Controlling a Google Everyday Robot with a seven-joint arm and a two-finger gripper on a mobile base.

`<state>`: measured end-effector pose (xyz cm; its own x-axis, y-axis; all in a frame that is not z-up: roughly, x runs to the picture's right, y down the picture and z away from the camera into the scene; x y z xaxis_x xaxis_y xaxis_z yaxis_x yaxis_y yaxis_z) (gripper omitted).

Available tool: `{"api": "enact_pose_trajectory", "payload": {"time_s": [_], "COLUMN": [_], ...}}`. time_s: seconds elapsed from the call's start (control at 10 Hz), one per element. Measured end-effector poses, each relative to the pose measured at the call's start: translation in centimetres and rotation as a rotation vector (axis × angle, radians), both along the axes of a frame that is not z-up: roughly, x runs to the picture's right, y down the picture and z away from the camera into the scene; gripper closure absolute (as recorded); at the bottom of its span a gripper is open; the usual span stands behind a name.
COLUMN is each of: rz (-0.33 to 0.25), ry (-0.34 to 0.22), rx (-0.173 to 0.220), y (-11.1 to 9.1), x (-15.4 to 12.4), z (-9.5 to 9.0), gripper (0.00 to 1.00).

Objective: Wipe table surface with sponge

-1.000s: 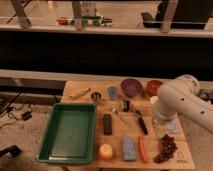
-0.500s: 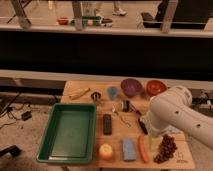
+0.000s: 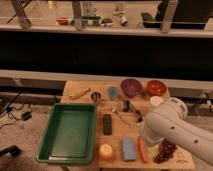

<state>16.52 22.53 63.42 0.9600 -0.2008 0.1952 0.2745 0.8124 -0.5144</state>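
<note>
The sponge (image 3: 129,148) is a small blue-grey block lying flat near the front edge of the light wooden table (image 3: 113,136), between a yellow-orange fruit (image 3: 105,151) and an orange carrot-like piece (image 3: 143,150). My white arm (image 3: 167,127) reaches in from the lower right and hangs over the table's right front part, just right of the sponge. The gripper is hidden behind the arm's bulk, and nothing shows it holding anything. The sponge lies free.
A green tray (image 3: 50,132) fills the table's left half. A black remote (image 3: 107,123) lies beside it. At the back stand a banana (image 3: 80,93), blue cup (image 3: 112,92), purple bowl (image 3: 131,86) and red bowl (image 3: 156,87). Dark grapes (image 3: 165,150) sit front right.
The arm has swung left and forward over the table's right side, now covering more of the items there. The sponge has not moved.
</note>
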Motion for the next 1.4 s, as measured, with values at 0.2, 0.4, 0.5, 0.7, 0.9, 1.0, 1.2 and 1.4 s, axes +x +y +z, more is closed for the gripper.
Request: {"api": "enact_pose_trajectory", "payload": {"time_s": [0.2, 0.4, 0.5, 0.7, 0.9, 1.0, 1.2, 1.4], "rz": [-0.021, -0.031, -0.027, -0.008, 0.006, 0.023, 0.062, 0.096], "ry": [0.010, 0.045, 0.070, 0.133, 0.168, 0.169, 0.138, 0.103], "rx": [0.000, -0.010, -0.015, -0.017, -0.036, -0.069, -0.158, -0.225], "y": [1.2, 2.4, 2.8, 3.5, 4.4, 4.9, 5.3, 5.6], "x": [-1.6, -2.5, -2.7, -3.2, -3.9, -4.2, -4.6, -4.8], "z": [1.2, 2.3, 2.5, 2.6, 2.6, 2.6, 3.2, 3.7], "gripper": [0.20, 0.20, 0.20, 0.20, 0.20, 0.20, 0.20, 0.20]}}
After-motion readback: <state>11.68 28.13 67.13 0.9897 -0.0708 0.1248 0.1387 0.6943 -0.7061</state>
